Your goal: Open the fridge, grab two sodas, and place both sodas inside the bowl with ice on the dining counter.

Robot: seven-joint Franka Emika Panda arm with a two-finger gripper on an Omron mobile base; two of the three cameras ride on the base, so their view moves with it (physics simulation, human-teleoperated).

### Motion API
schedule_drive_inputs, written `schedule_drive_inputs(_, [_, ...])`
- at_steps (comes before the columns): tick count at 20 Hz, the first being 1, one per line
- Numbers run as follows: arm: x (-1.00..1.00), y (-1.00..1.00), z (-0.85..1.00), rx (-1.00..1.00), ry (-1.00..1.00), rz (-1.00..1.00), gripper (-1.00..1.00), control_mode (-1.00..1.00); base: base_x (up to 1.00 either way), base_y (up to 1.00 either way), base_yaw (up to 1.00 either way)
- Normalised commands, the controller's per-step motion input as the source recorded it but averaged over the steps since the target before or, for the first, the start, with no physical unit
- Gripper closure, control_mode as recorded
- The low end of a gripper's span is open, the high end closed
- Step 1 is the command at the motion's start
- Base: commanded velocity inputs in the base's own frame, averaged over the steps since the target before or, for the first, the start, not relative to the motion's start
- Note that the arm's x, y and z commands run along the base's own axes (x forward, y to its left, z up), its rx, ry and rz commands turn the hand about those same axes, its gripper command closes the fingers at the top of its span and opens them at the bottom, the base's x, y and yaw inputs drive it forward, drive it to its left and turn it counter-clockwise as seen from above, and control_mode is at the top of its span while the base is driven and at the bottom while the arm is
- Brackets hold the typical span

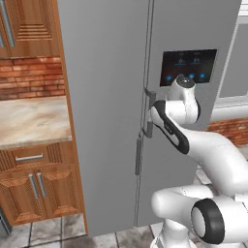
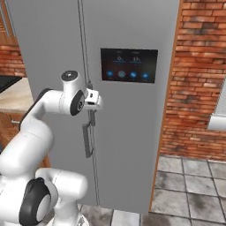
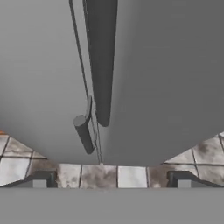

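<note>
The tall grey fridge point(image 1: 101, 97) point(image 2: 128, 132) point(image 3: 166, 78) stands right in front of me with both doors shut. Its vertical bar handles point(image 1: 138, 156) point(image 2: 88, 140) point(image 3: 101, 65) run along the seam between the doors. My gripper point(image 1: 148, 121) point(image 2: 92, 117) point(image 3: 111, 181) hangs close to the seam beside the handles. It is open, with nothing between its fingertips point(image 3: 40, 180). Looking down the door fronts, the hand view takes in the handles' lower ends. The sodas, the bowl, the ice and the dining counter are out of view.
A black dispenser panel point(image 1: 188, 67) point(image 2: 129, 65) sits on the right door. Left of the fridge is a marble worktop point(image 1: 29, 118) on wooden cabinets point(image 1: 34, 186). A brick wall point(image 2: 194, 88) stands to the right, with grey floor tiles point(image 2: 190, 185) below.
</note>
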Motion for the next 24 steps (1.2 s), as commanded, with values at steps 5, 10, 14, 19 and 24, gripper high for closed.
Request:
schedule_drive_inputs(5, [0.47,0.13,-0.14,0.0,-0.09,0.02,-1.0,-1.0,0.0,0.0,0.0])
schedule_drive_inputs(10, [0.54,0.0,-0.01,0.0,-0.03,0.0,-1.0,-1.0,0.0,0.0,0.0])
schedule_drive_inputs(14, [0.46,-0.09,-0.08,0.0,-0.05,0.0,-1.0,-1.0,0.0,0.0,0.0])
schedule_drive_inputs(19, [0.46,0.0,-0.12,0.0,-0.02,0.0,-1.0,-1.0,0.0,0.0,0.0])
schedule_drive_inputs(24, [0.45,0.0,-0.11,0.0,-0.01,0.0,-1.0,-1.0,0.0,0.0,0.0])
